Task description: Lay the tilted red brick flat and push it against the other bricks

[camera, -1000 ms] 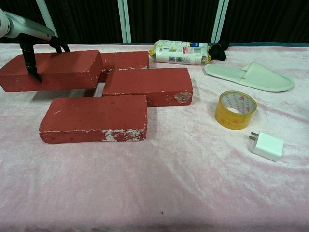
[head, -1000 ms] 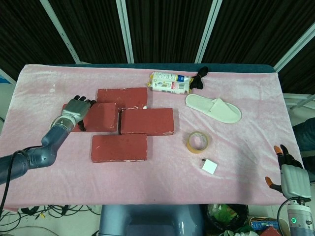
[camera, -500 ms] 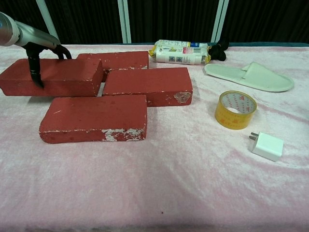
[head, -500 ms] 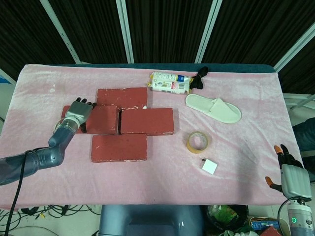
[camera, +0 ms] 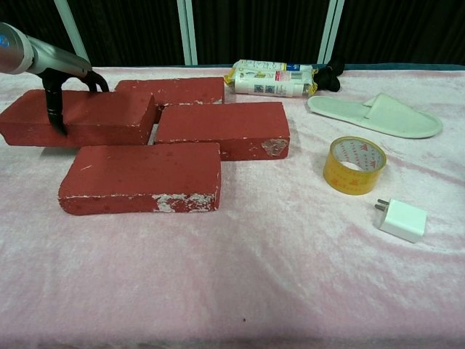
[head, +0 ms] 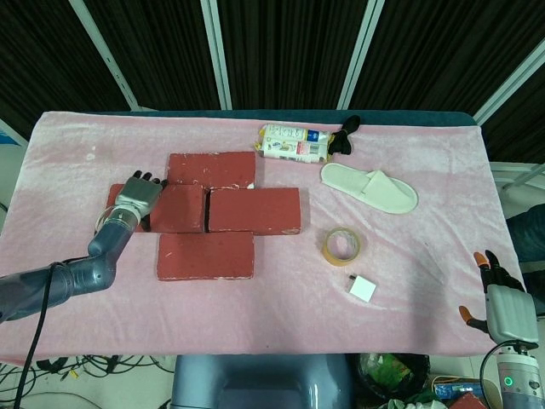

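Note:
The left red brick (head: 179,209) (camera: 98,118) is held just above the pink cloth, its right end a narrow gap from the middle brick (head: 255,210) (camera: 221,127). My left hand (head: 136,193) (camera: 62,73) grips its left part, thumb down the front face and fingers over the back edge. A back brick (head: 211,169) (camera: 174,89) and a front brick (head: 206,256) (camera: 142,177) lie flat beside it. My right hand (head: 502,307) hangs off the table's near right corner, fingers apart, holding nothing.
A white slipper (head: 369,187) (camera: 374,115), a tape roll (head: 342,245) (camera: 354,165) and a white charger (head: 362,289) (camera: 401,218) lie right of the bricks. A printed packet (head: 294,143) (camera: 272,78) and a black item (head: 345,135) sit at the back.
The left brick came down to just above the cloth and shifted right toward the middle brick. My left hand kept hold of it; the right hand stayed still.

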